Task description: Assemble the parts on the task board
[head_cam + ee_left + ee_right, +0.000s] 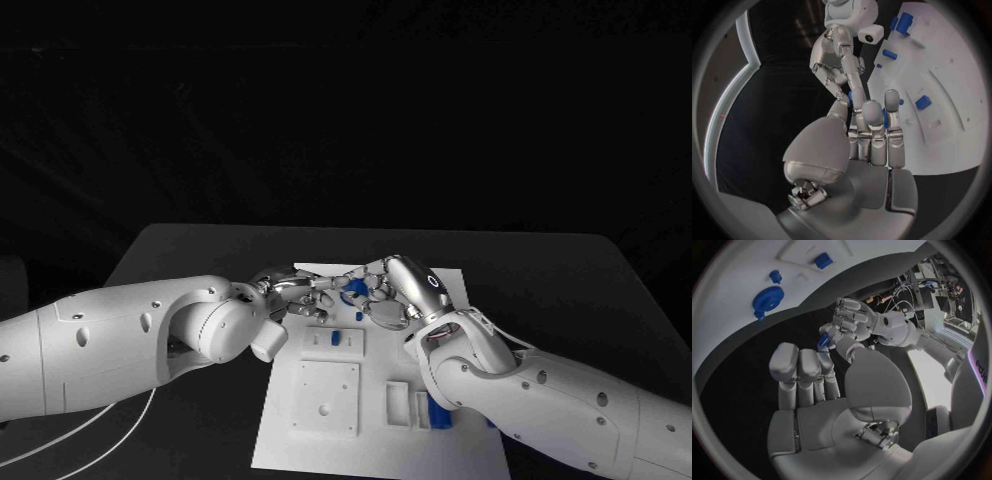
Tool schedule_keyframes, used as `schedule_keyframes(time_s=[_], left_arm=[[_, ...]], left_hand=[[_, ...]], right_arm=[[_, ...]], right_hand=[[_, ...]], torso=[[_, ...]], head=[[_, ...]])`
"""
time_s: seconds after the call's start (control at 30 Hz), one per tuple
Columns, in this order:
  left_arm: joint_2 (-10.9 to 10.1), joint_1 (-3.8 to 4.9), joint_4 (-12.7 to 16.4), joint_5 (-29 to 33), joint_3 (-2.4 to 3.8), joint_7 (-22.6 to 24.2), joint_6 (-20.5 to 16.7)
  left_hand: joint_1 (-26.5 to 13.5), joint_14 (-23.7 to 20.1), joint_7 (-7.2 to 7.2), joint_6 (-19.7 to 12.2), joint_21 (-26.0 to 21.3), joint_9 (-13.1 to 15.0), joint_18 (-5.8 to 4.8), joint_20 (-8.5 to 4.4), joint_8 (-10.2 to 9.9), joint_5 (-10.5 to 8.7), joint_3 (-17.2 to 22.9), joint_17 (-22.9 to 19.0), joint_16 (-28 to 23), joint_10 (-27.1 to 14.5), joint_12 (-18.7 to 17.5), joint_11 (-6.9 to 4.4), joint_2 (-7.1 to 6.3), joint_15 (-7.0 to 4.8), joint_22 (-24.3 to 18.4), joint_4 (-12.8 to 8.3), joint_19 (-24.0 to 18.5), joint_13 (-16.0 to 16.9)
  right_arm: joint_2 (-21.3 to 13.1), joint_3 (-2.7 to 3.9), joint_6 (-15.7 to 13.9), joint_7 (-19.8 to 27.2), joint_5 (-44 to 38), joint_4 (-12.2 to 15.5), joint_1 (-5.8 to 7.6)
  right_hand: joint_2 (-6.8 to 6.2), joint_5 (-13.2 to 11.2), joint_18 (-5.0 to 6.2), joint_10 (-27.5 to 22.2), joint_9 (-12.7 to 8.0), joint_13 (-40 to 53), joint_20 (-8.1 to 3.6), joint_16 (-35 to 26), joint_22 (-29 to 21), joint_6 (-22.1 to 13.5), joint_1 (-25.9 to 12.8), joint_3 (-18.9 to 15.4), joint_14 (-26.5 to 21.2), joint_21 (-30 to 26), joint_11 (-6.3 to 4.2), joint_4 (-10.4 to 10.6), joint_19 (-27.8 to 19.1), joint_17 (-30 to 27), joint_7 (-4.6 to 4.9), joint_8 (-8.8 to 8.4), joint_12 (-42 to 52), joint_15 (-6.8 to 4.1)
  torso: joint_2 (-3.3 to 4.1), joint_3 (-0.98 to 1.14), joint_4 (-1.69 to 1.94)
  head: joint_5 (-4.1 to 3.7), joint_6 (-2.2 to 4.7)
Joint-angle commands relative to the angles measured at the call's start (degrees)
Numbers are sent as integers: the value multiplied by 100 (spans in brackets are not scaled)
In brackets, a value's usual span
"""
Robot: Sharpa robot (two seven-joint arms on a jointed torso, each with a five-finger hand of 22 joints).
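Over the far end of the white task board (325, 430) my two hands meet fingertip to fingertip. A small blue part (351, 288) sits between them. My left hand (289, 290) comes in from the left and pinches the blue part (822, 342) at its fingertips. From the right, my right hand (397, 290) has fingertips on the same blue part (850, 98). In the left wrist view, my left hand (870, 135) has its fingers side by side, with my right hand (839, 60) beyond them. How much of the part each hand covers is hidden.
More blue parts lie on the board: one (336, 338) in a raised block near the middle, one (440, 415) in a slot at the near right. A blue gear (768, 299) and a small blue peg (775, 276) stand on the board too.
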Motion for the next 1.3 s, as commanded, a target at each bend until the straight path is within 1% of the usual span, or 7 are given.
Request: schedule_keyframes(time_s=[0.03, 0.23, 0.57, 0.97, 1.03, 1.07, 1.3], left_arm=[[10, 3, 25, -71, 5, 11, 156], [6, 3, 28, -97, 5, -11, 184], [5, 3, 22, -147, 5, -34, 233], [4, 3, 11, -199, 5, -54, 293], [1, 3, 8, -210, 5, -45, 296], [1, 3, 6, -213, 5, -41, 296], [-3, 3, -10, -235, 5, 22, 241]], left_hand=[[21, -28, 3, 26, 35, -1, -39, -2, -10, -38, -39, 3, 13, 198, -30, -3, -72, -2, 30, -15, -17, -6], [-3, -32, 16, 3, 32, -2, -39, 1, -10, 5, -110, 0, 11, 189, -52, -3, -157, 1, 25, -27, -18, -13], [68, -36, 4, 33, 32, 0, -38, 0, -8, 84, -95, 1, 15, 186, -63, -9, -151, -2, 24, -90, -21, -14], [392, -44, -51, 178, 47, 12, -40, -11, -2, 158, 99, 11, 37, 185, -67, -17, 56, -15, 44, -323, -32, -10], [522, -46, -64, 227, 56, 25, -39, -15, 4, 152, 179, 16, 45, 193, -69, -14, 121, -19, 54, -421, -38, -13], [611, -50, -78, 265, 64, 49, -39, -20, 10, -92, 272, 19, 50, 200, -77, -13, 171, -23, 64, -493, -41, -21], [387, -45, -69, 315, 158, 354, -29, -36, 3, -115, 957, 42, 86, 233, -23, -12, 149, -35, 88, -620, -68, -84]], right_arm=[[7, 1, 128, 82, -1, 6, -4], [4, 1, 145, 89, 0, -3, -4], [5, 1, 168, 116, 7, -5, -4], [1, 1, 215, 143, 17, -3, -4], [-1, 1, 232, 147, 19, -4, -4], [-2, 1, 239, 149, 21, -4, -4], [-16, 1, 332, 180, 32, -2, -4]], right_hand=[[113, 32, -85, 45, 43, 3, -34, -35, 667, 127, 63, 25, 20, 1, 9, -3, 78, 5, -65, 39, -15, -36], [113, 32, -85, 45, 43, 3, -34, -35, 667, 127, 63, 25, 20, 1, 9, -3, 78, 5, -65, 39, -15, -36], [126, 32, -84, 46, 43, 24, -32, -45, 666, 121, 61, 19, 15, -5, 11, -17, 73, 7, -62, 38, -21, -35], [126, 32, -84, 46, 43, 24, -32, -45, 666, 121, 61, 19, 15, -5, 11, -17, 73, 7, -62, 38, -21, -35], [126, 32, -84, 46, 43, 24, -32, -45, 666, 121, 61, 19, 15, -5, 11, -17, 73, 7, -62, 38, -21, -35], [126, 32, -84, 46, 43, 24, -32, -45, 666, 121, 61, 19, 15, -5, 11, -17, 73, 7, -62, 38, -21, -35], [132, 32, -83, 42, 43, 33, -31, -63, 663, 117, 58, 17, 9, -19, 13, -22, 69, 3, -61, 38, -31, -33]], torso=[[2, 2, -2], [0, 3, 0], [2, 6, -3], [-2, 3, 1], [-1, 3, 1], [-2, 3, -1], [0, 2, 2]], head=[[-2, -5], [-9, -9], [-25, -21], [-33, -33], [-34, -37], [-34, -39], [-31, -39]])
